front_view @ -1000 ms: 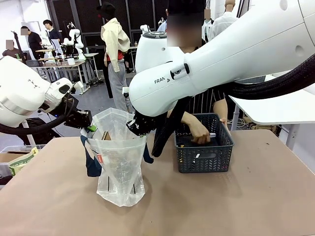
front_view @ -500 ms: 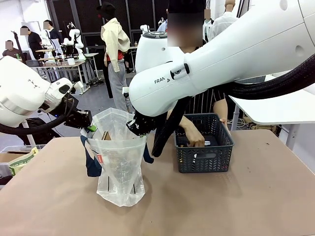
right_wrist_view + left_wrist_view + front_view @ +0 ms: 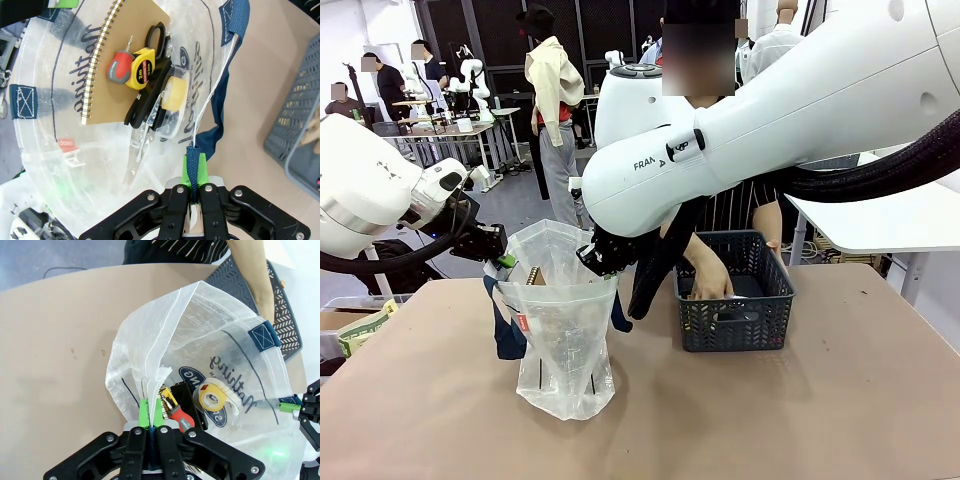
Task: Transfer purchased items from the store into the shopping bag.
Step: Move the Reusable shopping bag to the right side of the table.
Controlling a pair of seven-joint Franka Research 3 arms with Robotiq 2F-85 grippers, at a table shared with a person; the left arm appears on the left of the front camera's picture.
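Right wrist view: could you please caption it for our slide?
Right gripper clamps the clear shopping bag at its rim; inside lie a spiral notebook, tape measure, scissors and tape roll.

Light: bright, even room light is falling from overhead.
Shadows: soft ones are pooling beneath the shopping bag (image 3: 565,350).
Distortion: wrist views are bowing at their edges.

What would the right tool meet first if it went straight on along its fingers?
Shut on the rim of the shopping bag, the right tool would likely push into its clear wall, then the tape roll; depth is unclear.
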